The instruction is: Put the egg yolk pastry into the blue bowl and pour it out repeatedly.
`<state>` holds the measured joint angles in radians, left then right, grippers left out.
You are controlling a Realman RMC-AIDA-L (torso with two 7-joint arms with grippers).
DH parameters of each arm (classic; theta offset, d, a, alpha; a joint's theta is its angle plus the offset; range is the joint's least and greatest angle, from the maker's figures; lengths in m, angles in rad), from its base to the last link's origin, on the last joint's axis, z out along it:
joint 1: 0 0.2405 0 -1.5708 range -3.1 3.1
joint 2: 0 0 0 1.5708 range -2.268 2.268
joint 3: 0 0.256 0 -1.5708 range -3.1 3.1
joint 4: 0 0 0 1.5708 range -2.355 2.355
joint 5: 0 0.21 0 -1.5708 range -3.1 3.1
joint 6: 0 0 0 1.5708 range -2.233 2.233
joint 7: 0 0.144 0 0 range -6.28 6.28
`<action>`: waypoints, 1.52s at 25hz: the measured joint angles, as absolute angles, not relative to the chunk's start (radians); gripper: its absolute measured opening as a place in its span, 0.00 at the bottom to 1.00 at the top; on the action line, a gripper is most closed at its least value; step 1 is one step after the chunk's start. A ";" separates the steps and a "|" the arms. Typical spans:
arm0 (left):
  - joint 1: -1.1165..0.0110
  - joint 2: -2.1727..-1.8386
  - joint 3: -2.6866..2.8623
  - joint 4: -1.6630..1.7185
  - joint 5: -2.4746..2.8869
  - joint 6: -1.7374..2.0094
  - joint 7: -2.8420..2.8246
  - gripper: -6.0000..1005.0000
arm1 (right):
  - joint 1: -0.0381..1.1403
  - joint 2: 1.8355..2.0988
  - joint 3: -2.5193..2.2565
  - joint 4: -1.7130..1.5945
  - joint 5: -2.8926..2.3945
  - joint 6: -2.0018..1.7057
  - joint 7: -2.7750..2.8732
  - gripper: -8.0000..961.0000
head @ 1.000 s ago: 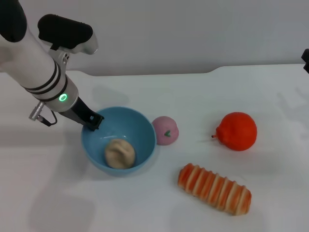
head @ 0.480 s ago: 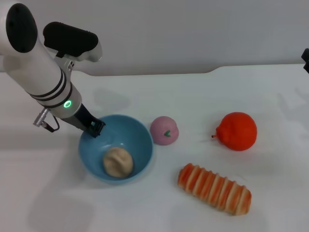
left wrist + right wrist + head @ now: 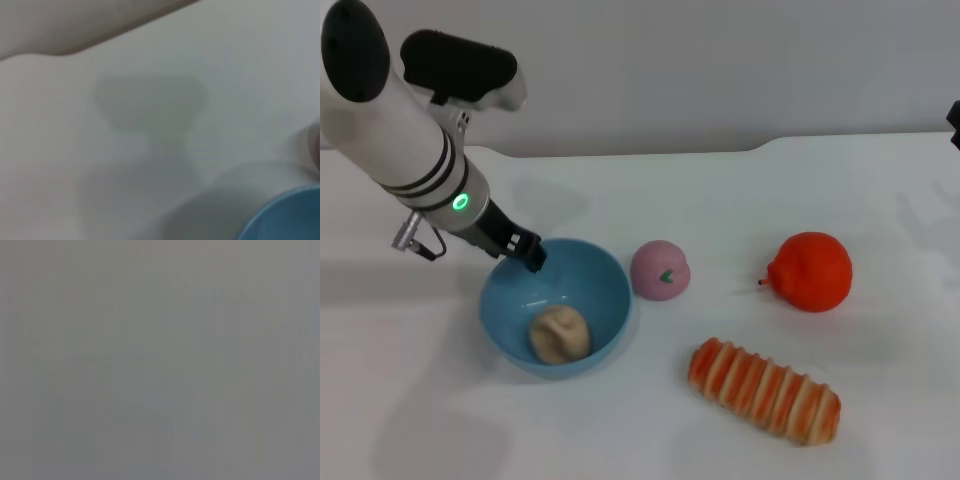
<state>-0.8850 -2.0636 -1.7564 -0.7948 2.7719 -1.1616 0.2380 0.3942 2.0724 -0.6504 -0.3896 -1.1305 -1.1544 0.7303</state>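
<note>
The blue bowl (image 3: 604, 290) sits left of centre on the white table, and the egg yolk pastry (image 3: 560, 333), a pale beige lump, lies inside it toward the near side. My left gripper (image 3: 527, 251) comes down from the upper left, and its dark fingertips are opening at the bowl's far-left rim. A slice of the blue bowl's rim (image 3: 287, 217) shows in the left wrist view. My right arm is parked off to the right; only a dark corner (image 3: 954, 120) of it shows, and its wrist view is blank grey.
A pink bun (image 3: 660, 270) with a green mark lies just right of the bowl. A red fruit (image 3: 811, 271) sits farther right. A long orange-and-cream striped bread (image 3: 765, 391) lies near the front. The table's far edge (image 3: 720, 150) meets a grey wall.
The bowl has shifted a little toward the near left with my left gripper on its rim. The gripper has swung from the left rim toward the far rim. The pastry stays inside.
</note>
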 joint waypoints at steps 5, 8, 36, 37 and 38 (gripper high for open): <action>-0.851 -2.063 -1.756 -0.879 2.772 -1.141 0.230 0.55 | 0.394 2.072 -0.650 -0.388 -1.131 -1.139 0.729 0.58; -0.809 -2.062 -1.756 -0.937 2.769 -1.076 0.234 0.58 | 0.394 2.072 -0.650 -0.389 -1.132 -1.134 0.724 0.58; -0.505 -2.067 -1.172 -0.913 2.378 0.217 0.317 0.67 | 0.424 2.073 -0.623 -0.286 -1.019 -1.075 0.639 0.75; -0.499 -2.067 -1.130 -0.895 2.370 0.285 0.317 0.67 | 0.426 2.073 -0.623 -0.279 -1.018 -1.075 0.616 0.75; -0.496 -2.067 -1.095 -0.881 2.368 0.339 0.317 0.68 | 0.429 2.073 -0.623 -0.274 -1.017 -1.076 0.590 0.76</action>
<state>-0.4961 -2.0666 -1.0951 -0.8807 2.3684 0.3388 0.3168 0.4285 2.0728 -0.6228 -0.2743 -1.0166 -1.0756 0.5895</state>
